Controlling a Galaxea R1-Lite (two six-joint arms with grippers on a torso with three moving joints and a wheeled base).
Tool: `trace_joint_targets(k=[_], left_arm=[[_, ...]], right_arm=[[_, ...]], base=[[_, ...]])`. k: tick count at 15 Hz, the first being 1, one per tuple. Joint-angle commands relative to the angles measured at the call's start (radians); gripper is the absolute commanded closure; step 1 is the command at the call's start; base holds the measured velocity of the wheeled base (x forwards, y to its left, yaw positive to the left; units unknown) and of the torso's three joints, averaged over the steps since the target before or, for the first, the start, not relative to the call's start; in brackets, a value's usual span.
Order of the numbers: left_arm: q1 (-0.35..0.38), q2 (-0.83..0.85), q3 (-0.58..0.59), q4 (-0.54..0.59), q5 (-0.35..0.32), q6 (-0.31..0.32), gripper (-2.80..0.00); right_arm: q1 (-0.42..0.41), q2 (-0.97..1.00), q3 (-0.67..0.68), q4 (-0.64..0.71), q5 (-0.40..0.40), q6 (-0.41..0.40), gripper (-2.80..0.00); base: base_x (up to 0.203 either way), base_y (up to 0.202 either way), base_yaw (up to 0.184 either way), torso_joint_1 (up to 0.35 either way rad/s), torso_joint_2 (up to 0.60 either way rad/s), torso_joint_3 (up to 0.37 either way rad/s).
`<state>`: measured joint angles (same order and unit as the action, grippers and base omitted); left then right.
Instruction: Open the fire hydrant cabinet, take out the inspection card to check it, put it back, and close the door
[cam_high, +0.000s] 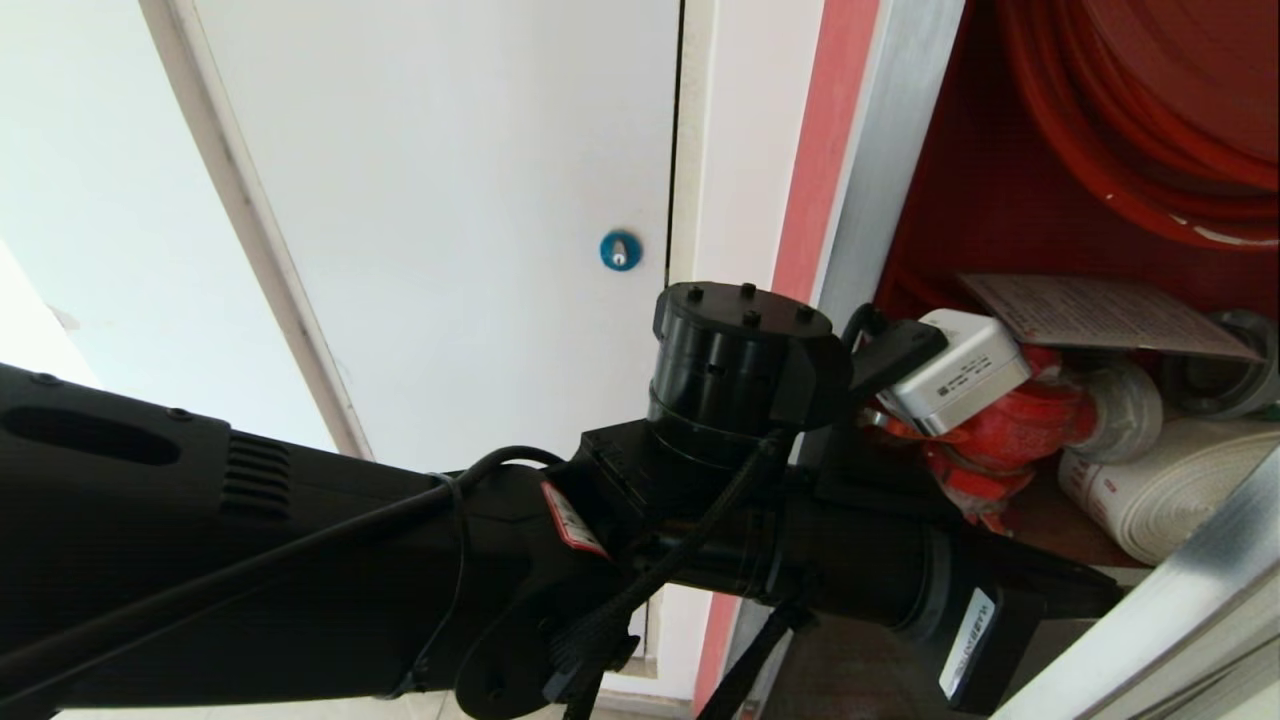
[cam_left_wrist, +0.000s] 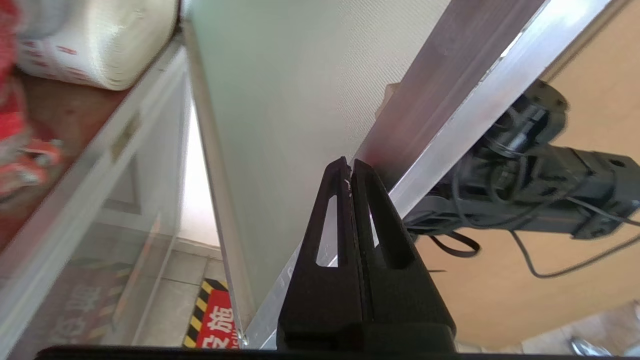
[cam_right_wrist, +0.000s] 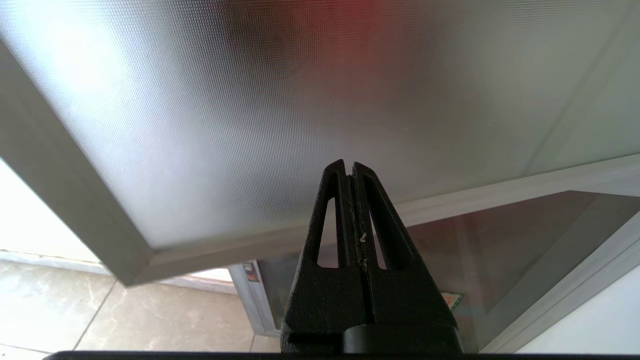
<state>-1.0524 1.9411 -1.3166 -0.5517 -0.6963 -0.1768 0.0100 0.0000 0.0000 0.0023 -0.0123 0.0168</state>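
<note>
The fire hydrant cabinet (cam_high: 905, 150) stands open at the right of the head view, its grey metal frame running down beside a red strip on the wall and its inside painted red. To its left is a plain white panel (cam_high: 450, 200) carrying a small blue round lock (cam_high: 620, 250). The door (cam_left_wrist: 280, 110) is swung out from the cabinet; in the left wrist view its frosted-looking glass and grey aluminium frame fill the middle, and in the right wrist view the same kind of glass and frame corner hang over a tiled floor (cam_right_wrist: 45, 300). The left arm (cam_high: 300, 560) reaches across the lower head view toward the cabinet opening, with its wrist camera in front of the red valve. Inside the cabinet the red hose reel (cam_high: 1150, 110) sits at the top, the white rolled hose (cam_high: 1180, 480) lies low at the right, and the red hydrant valve (cam_high: 1040, 420) is between them. The inspection card (cam_high: 1090, 315) lies tilted inside the cabinet above the valve, below the reel. The left tool (cam_left_wrist: 350, 167) is closed on nothing, its tips next to the door's frame. The right tool (cam_right_wrist: 348, 170) is likewise closed and empty, pointing at the door glass.
</note>
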Motion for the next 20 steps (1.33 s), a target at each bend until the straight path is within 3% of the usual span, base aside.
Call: trace_joint_targets(k=[1, 7, 20], left_arm=[[-0.013, -0.002, 0.005, -0.004, -0.006, -0.001, 0.00], [-0.080, 0.004, 0.016, -0.001, -0.005, -0.001, 0.00], [-0.147, -0.017, 0.034, -0.004, -0.003, 0.000, 0.00]], right_arm=[[-0.001, -0.002, 0.000, -0.001, 0.000, 0.000, 0.00], [0.001, -0.002, 0.000, -0.001, 0.000, 0.000, 0.00], [-0.001, -0.002, 0.000, 0.001, 0.000, 0.000, 0.00]], base=[[0.000, 0.000, 0.000, 0.000, 0.00, 0.000], [0.000, 0.000, 0.000, 0.000, 0.00, 0.000], [0.000, 0.000, 0.000, 0.000, 0.00, 0.000]])
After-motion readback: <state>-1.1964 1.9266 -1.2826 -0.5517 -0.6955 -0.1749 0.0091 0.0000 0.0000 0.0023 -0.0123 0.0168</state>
